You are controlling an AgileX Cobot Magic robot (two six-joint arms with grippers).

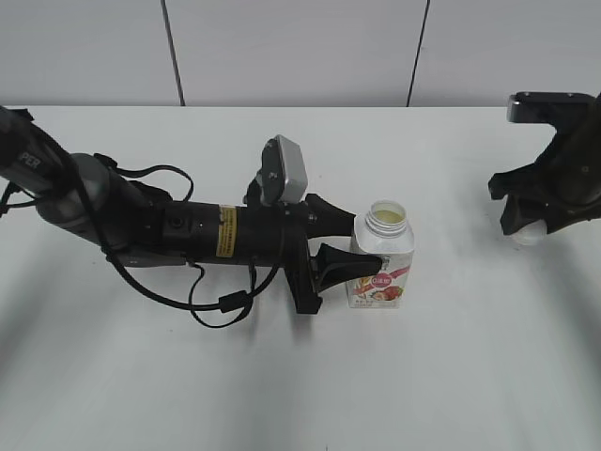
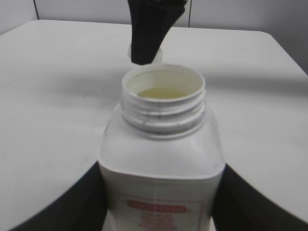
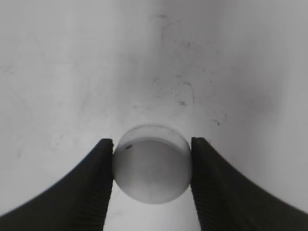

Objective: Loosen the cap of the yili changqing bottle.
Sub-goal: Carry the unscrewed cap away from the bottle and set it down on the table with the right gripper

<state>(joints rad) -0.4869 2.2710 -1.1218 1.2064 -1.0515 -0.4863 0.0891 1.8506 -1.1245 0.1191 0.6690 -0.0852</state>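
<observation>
Our left gripper [image 1: 349, 252] has its black fingers [image 1: 331, 263] clamped on the small white squarish bottle with the red fruit label [image 1: 380, 261], its threaded neck open between them. Well apart, our right gripper [image 3: 152, 166] pinches the small round white ribbed plastic cap [image 3: 152, 163] between its fingers [image 3: 98, 185], above the white table [image 3: 72, 72].

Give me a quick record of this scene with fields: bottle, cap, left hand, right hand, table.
bottle: upright, neck open, pale liquid visible inside
cap: off the bottle, white, ribbed side
left hand: closed on the bottle's body from the side
right hand: gripping the cap, far to the bottle's right
table: white
</observation>
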